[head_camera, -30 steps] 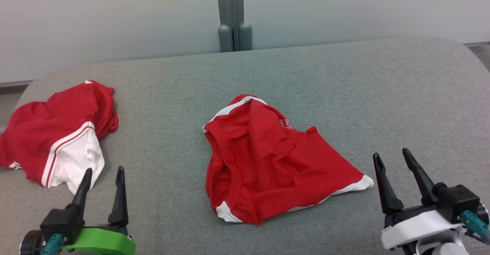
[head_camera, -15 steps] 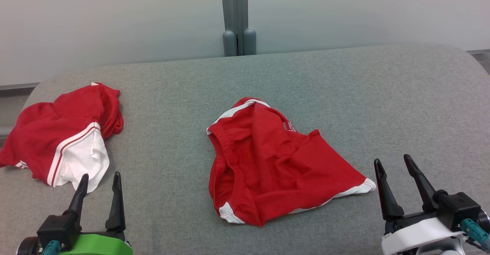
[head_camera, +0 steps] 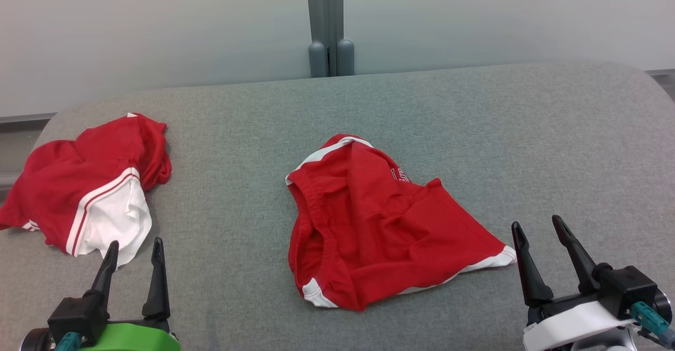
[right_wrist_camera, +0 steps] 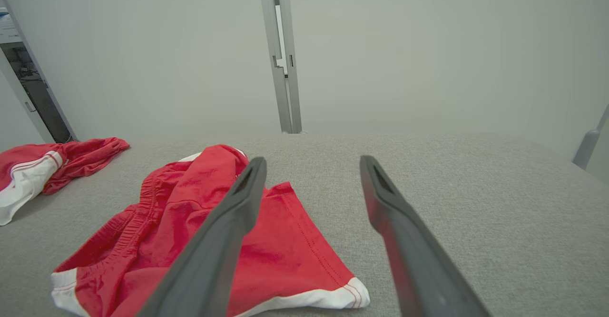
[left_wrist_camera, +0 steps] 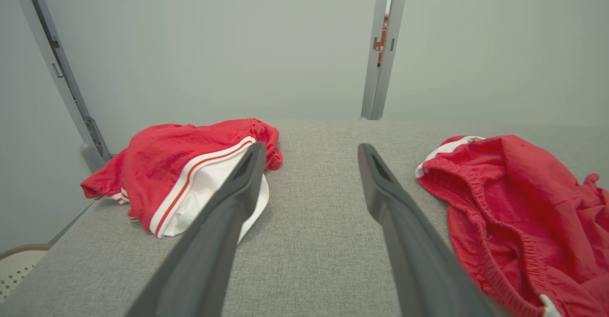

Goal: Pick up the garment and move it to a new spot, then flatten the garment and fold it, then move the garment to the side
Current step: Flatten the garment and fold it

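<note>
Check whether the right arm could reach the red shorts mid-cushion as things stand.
Probably yes: the right gripper stands open beside a white-trimmed corner of the red shorts, with bare grey cushion between and nothing blocking.

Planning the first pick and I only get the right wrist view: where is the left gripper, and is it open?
Observer: The left gripper is open and empty at the near edge of the grey fabric-covered surface, just in front of the white panel of the bunched red-and-white garment at the left.
Operator: Any print on the middle one?
Observer: Yes. The crumpled red shorts with white trim carry small white characters near the far fold, partly tucked under.
Operator: Is the right gripper touching them?
Observer: Not that I can see. In the head view the right gripper stands open just right of the shorts' white-hemmed corner, close beside it.
</note>
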Robot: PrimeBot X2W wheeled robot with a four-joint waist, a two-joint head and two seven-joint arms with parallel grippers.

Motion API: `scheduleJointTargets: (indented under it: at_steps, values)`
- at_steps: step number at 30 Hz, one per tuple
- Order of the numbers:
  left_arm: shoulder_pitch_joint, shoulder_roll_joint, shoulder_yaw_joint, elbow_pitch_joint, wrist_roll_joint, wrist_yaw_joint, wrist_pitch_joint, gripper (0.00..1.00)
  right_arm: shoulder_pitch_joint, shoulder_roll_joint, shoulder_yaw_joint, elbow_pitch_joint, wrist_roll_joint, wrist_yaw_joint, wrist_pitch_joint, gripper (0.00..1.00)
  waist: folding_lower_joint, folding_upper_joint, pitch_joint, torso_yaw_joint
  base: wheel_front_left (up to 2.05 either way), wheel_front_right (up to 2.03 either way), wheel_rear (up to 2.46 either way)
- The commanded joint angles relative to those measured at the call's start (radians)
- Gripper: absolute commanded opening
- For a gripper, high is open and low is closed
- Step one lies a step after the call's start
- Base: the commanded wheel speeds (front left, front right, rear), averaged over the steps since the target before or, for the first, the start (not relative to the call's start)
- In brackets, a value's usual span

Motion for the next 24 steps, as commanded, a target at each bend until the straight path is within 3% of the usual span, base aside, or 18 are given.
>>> scheduleJointTargets:
  at_steps: [1,15,24]
  values:
    - [0.014,0.007,0.002,-0.001,-0.006,0.003,0.002,1.00,-0.002,-0.001,0.000,0.003,0.000,0.000,-0.003,1.00,0.0000,0.0000,0.000,-0.001,0.00,0.00,0.00]
    - [0.005,0.011,-0.011,-0.003,-0.009,0.007,0.001,1.00,-0.005,0.006,-0.005,0.016,0.001,0.000,-0.003,1.00,0.0000,0.0000,-0.001,-0.005,0.00,0.00,0.00]
    - [-0.098,0.024,-0.148,0.020,0.028,-0.025,0.019,1.00,-0.053,0.003,-0.023,0.064,-0.005,0.000,-0.003,1.00,0.0000,0.0000,0.011,-0.013,0.00,0.00,0.00]
